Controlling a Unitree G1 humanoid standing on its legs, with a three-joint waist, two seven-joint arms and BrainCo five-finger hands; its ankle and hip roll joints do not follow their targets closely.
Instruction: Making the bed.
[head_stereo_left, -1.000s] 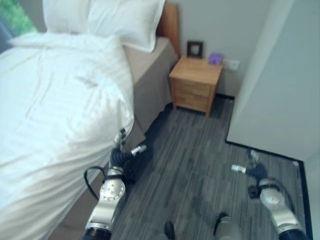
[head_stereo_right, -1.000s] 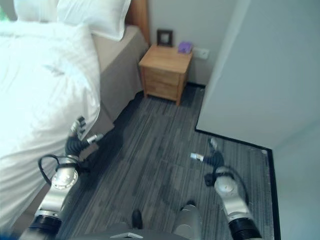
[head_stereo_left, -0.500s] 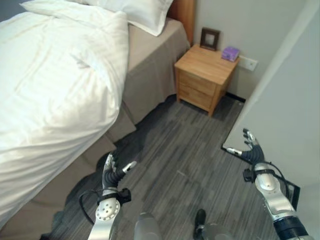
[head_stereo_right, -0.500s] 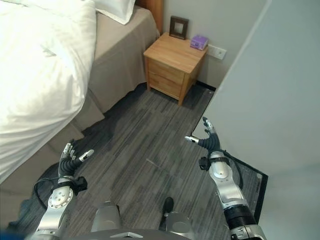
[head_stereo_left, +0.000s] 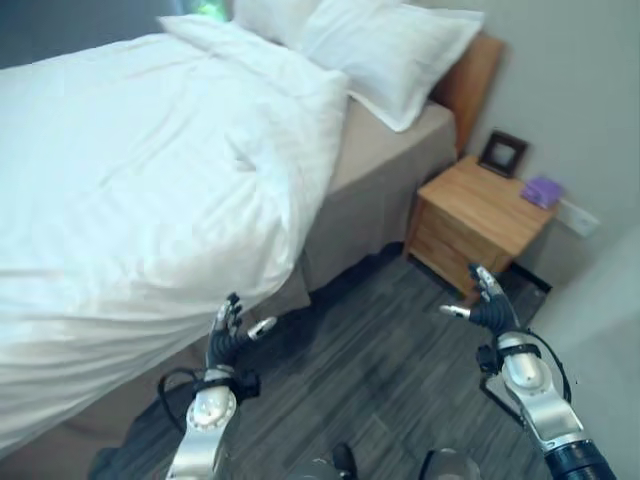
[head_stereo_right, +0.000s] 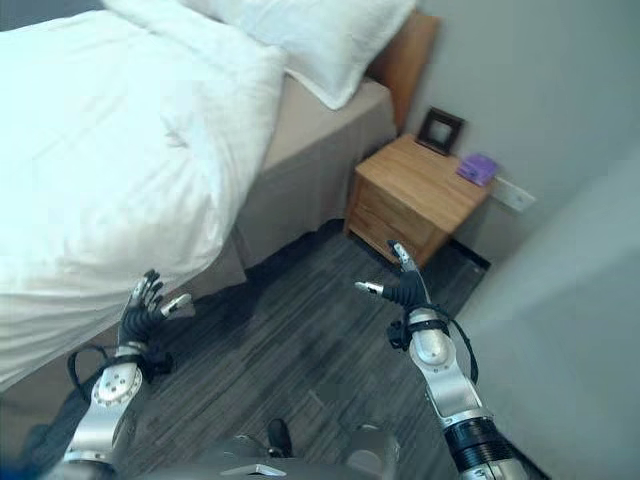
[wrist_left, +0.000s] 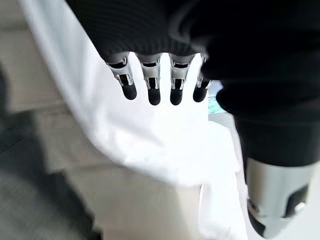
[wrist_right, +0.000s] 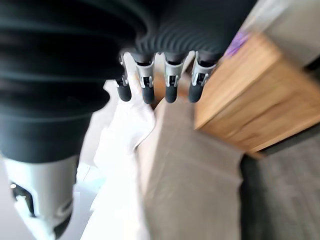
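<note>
A bedroom with dark grey plank flooring (head_stereo_left: 400, 370) and a pale grey wall fills the frame, a bed with a beige fitted base (head_stereo_left: 375, 200) running from the upper left toward the centre. The puffy white duvet (head_stereo_left: 130, 190) covers most of the mattress but lies uneven: its edge droops over the near side at lower left, while the beige sheet is bare beside the two white pillows (head_stereo_left: 390, 50) at the top centre. A low wooden nightstand (head_stereo_left: 480, 225) stands at right, holding a small dark picture frame (head_stereo_left: 498, 153) and a purple box (head_stereo_left: 543, 190).

The left hand (head_stereo_left: 228, 335) hovers near the hanging duvet edge, fingers relaxed and holding nothing. The right hand (head_stereo_left: 485, 305), at lower right, is likewise spread and empty.

Judging from this, the duvet still needs pulling up and squaring; no grasp has been made.
</note>
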